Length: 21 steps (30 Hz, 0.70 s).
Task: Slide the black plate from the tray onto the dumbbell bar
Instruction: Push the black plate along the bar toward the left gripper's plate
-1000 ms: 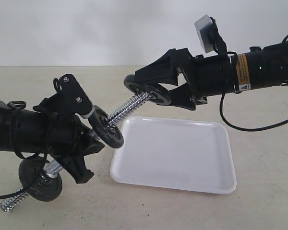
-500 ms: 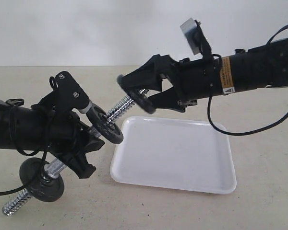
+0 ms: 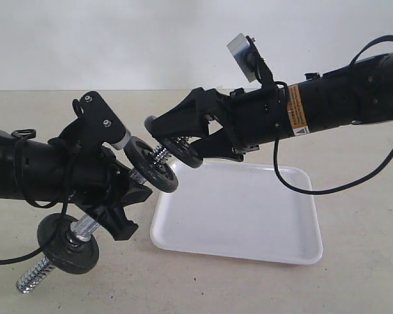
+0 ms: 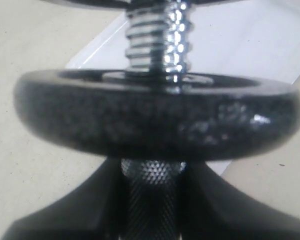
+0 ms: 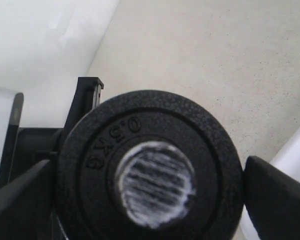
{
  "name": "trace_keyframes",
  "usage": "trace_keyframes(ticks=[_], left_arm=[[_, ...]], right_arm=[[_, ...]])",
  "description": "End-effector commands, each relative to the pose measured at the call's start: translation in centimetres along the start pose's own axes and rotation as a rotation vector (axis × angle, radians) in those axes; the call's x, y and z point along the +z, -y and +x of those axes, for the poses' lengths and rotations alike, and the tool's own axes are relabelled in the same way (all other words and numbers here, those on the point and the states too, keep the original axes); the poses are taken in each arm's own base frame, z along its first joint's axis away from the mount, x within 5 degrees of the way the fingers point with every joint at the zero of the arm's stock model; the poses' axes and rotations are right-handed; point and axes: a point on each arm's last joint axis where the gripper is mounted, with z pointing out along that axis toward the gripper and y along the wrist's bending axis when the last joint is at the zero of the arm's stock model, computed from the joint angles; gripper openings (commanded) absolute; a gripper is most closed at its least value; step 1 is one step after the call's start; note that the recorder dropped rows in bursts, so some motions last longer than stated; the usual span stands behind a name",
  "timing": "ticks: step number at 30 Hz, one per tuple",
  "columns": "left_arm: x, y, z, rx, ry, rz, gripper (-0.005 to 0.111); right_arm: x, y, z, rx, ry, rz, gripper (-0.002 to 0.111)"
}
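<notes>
My left gripper [image 3: 118, 191] [image 4: 152, 212] is shut on the knurled middle of the dumbbell bar [image 3: 95, 221] [image 4: 153, 175] and holds it slanted above the table. One black disc [image 3: 69, 243] sits low on the bar and another [image 3: 154, 170] [image 4: 155, 115] just above my fingers. The black plate [image 3: 183, 152] [image 5: 102, 165] is off the tray [image 3: 249, 216] and threaded on the bar's upper end, whose tip [image 5: 155, 185] shows through the plate's hole. My right gripper [image 3: 173, 144] [image 5: 150, 197] is shut on the plate's rim. A short gap of thread separates plate and upper disc.
The white tray lies bare on the beige table, below and right of the bar's upper end; a strip of it shows in both wrist views [image 4: 250, 45] [image 5: 295, 150]. A white wall [image 3: 118, 39] closes the back. Cables hang from both arms.
My right gripper has carried the plate left and down along the threaded end, close to the upper disc. The left arm has shifted the bar slightly right and up.
</notes>
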Motion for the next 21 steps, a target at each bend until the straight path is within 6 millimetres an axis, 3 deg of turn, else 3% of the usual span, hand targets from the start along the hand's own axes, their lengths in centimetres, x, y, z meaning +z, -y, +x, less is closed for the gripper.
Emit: trace_keyframes(ticks=[1, 7, 10, 15, 18, 21], left_arm=[[-1.33, -0.32, -2.24, -0.054, 0.1, -0.012, 0.004], [-1.33, -0.32, -2.24, -0.054, 0.1, -0.012, 0.004], [-1.33, -0.34, -2.23, -0.054, 0.099, -0.014, 0.004], [-1.33, -0.34, -2.23, -0.054, 0.099, -0.014, 0.004], [-1.33, -0.34, -2.23, -0.054, 0.099, -0.014, 0.004], [-1.33, -0.34, -2.23, -0.054, 0.099, -0.014, 0.004]], right_arm=[[-0.33, -1.33, -0.32, -0.025, 0.01, -0.071, 0.0], [-0.32, -1.14, -0.38, -0.044, 0.018, -0.05, 0.005], [-0.32, -1.09, -0.4, -0.052, 0.019, -0.045, 0.022], [-0.32, -1.08, -0.4, -0.052, 0.02, -0.043, 0.068], [-0.32, -1.08, -0.4, -0.052, 0.02, -0.043, 0.08], [-0.33, -1.19, -0.36, -0.053, 0.015, -0.055, 0.082]])
